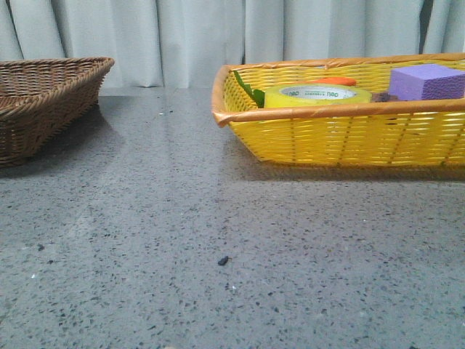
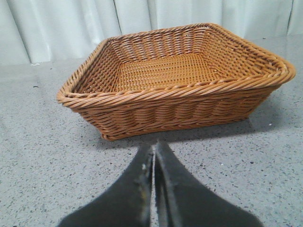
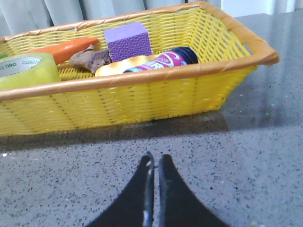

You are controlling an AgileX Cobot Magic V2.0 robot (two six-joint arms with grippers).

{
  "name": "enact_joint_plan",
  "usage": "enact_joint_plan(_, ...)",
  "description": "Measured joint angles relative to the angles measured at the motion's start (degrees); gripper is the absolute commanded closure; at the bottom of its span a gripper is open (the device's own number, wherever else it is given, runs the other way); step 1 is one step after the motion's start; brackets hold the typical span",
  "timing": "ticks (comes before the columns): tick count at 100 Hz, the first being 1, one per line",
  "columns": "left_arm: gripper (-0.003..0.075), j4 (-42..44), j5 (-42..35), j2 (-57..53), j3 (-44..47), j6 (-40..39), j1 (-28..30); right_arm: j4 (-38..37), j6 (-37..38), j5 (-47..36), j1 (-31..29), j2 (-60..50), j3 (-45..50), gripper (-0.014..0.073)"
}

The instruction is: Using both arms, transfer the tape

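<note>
Both grippers are seen closed on nothing: the left gripper point(image 2: 154, 149) and the right gripper point(image 3: 155, 161), each with two black tapered fingers pressed together above the speckled grey table point(image 1: 182, 240). One roll of translucent yellow tape point(image 1: 317, 95) is laid flat in the woven yellow basket point(image 1: 341, 138) at far right, well apart from the right gripper, beside one purple foam block point(image 3: 127, 40). One brown wicker basket point(image 2: 175, 94) is set far left.
</note>
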Motion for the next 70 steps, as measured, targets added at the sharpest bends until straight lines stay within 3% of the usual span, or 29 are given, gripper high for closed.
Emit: enact_joint_plan(70, 0.0741, 0.0, -0.1, 0.0, 0.0, 0.0, 0.0, 0.0, 0.0, -5.7, 0.0, 0.0, 0.0, 0.066)
